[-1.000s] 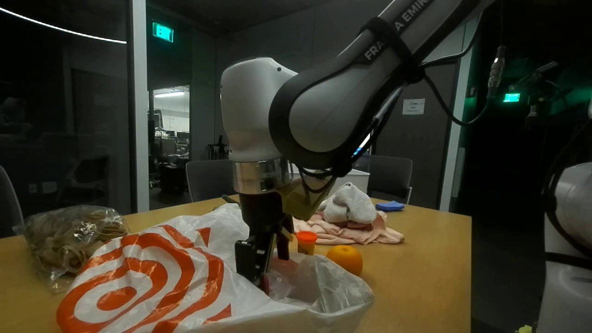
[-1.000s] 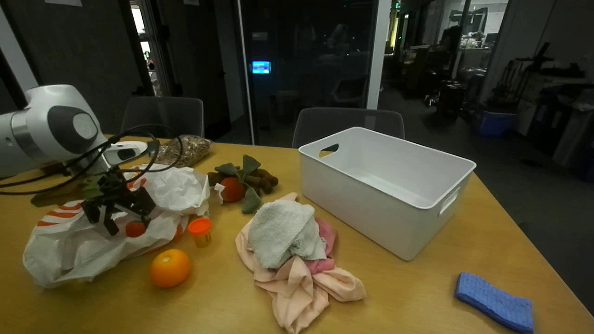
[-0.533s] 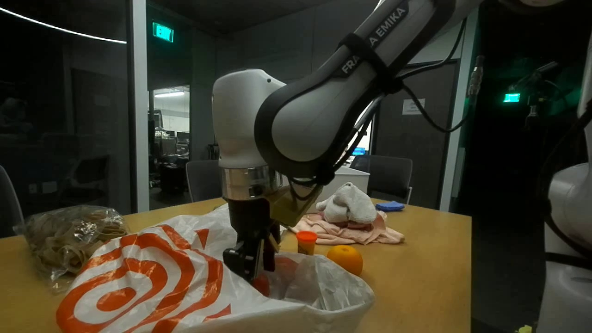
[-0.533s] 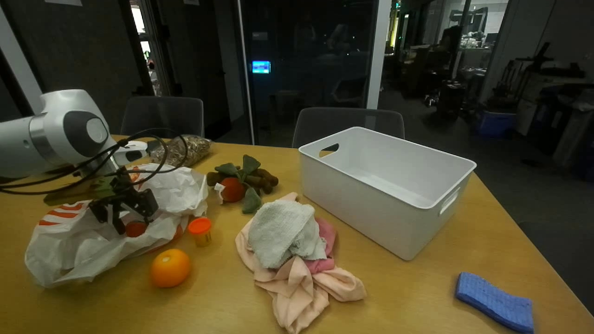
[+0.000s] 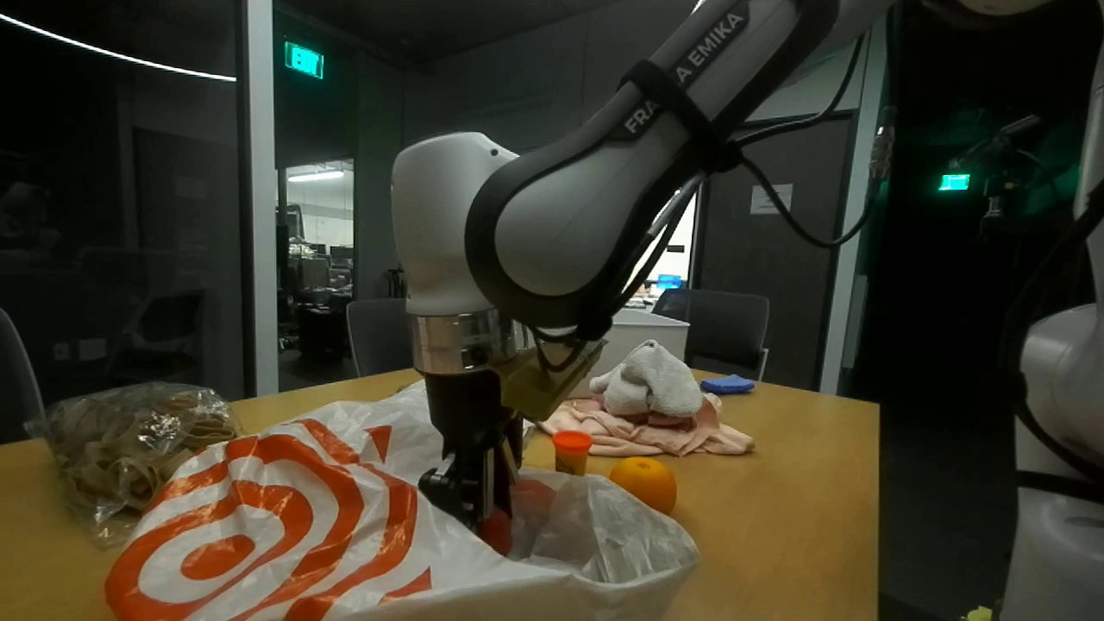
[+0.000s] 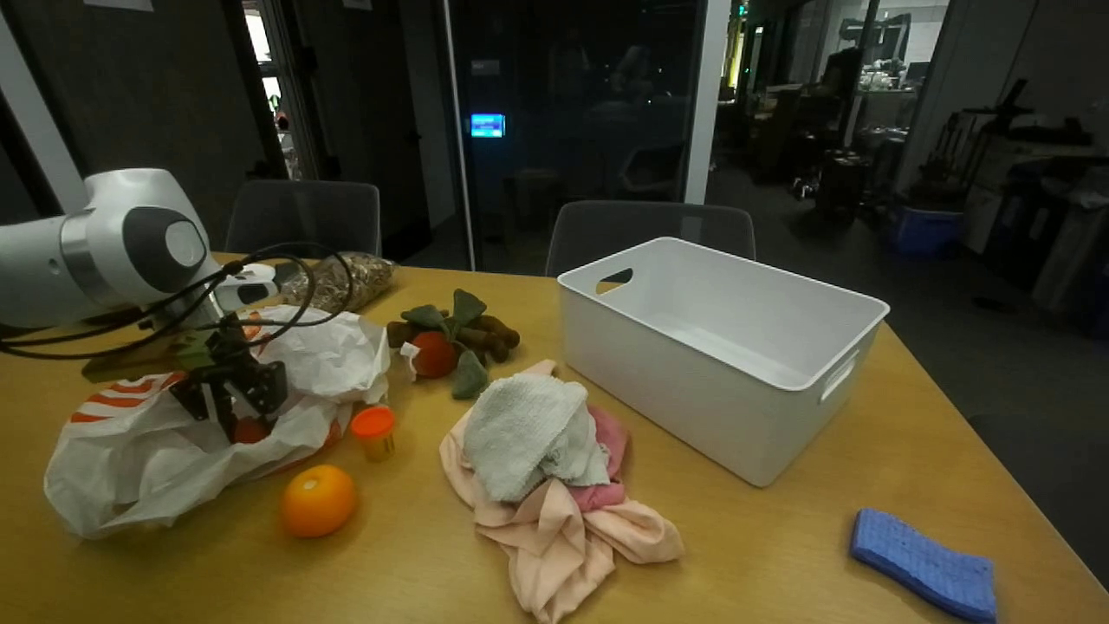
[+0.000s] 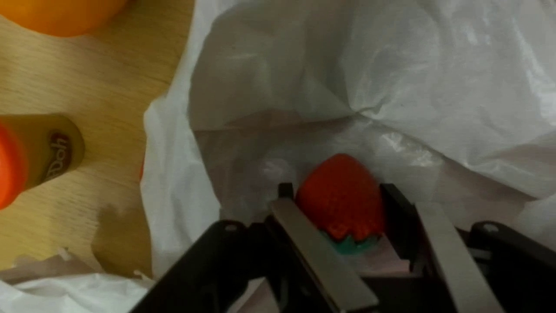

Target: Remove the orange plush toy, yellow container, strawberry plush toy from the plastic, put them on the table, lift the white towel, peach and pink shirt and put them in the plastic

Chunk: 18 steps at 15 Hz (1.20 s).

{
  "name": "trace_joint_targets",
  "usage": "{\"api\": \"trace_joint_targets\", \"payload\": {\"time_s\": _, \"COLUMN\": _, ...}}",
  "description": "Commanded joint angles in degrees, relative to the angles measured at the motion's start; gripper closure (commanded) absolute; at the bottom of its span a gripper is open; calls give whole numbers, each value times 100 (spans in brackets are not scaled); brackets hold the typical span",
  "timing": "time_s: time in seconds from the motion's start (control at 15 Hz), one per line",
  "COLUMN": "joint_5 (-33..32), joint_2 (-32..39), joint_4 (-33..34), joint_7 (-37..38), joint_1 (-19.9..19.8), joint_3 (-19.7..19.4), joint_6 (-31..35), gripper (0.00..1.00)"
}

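In an exterior view, one tan wooden table (image 5: 793, 500) stood before dark walls (image 5: 526, 78), bearing one ring-printed plastic bag (image 5: 345, 509). In an exterior view I counted two chairs (image 6: 654, 232), one white bin (image 6: 667, 386), one yellow container (image 6: 378, 444), one orange (image 6: 318, 501) and one white towel (image 6: 528, 433) (crumpled upon the pink shirt (image 6: 554, 555)). In the wrist view, the gripper (image 7: 337, 193) pinched one red strawberry (image 7: 342, 203) inside the bag.

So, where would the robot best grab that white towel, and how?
I'd pinch the white towel by the peak at its top, coming from above: it lies bunched on the peach cloth, and that peak stands highest, likely clear of the cloth underneath.
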Motion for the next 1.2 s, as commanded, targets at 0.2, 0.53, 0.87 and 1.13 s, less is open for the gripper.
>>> {"api": "trace_joint_targets", "payload": {"time_s": 0.2, "joint_5": 680, "joint_2": -740, "joint_4": 91, "joint_7": 231, "joint_1": 110, "joint_3": -8, "joint_6": -1101, "gripper": 74}}
{"api": "trace_joint_targets", "payload": {"time_s": 0.53, "joint_5": 495, "joint_2": -1534, "joint_4": -51, "joint_7": 1152, "joint_1": -124, "joint_3": -43, "joint_6": -1122, "gripper": 74}}
{"api": "trace_joint_targets", "payload": {"time_s": 0.87, "joint_5": 5, "joint_2": -1926, "joint_4": -223, "joint_7": 1909, "joint_1": -763, "joint_3": -280, "joint_6": -940, "gripper": 74}}
{"api": "trace_joint_targets", "payload": {"time_s": 1.13, "joint_5": -111, "joint_2": -2126, "joint_4": -441, "joint_7": 2454, "joint_1": -1276, "joint_3": -563, "joint_6": -876, "gripper": 74}}
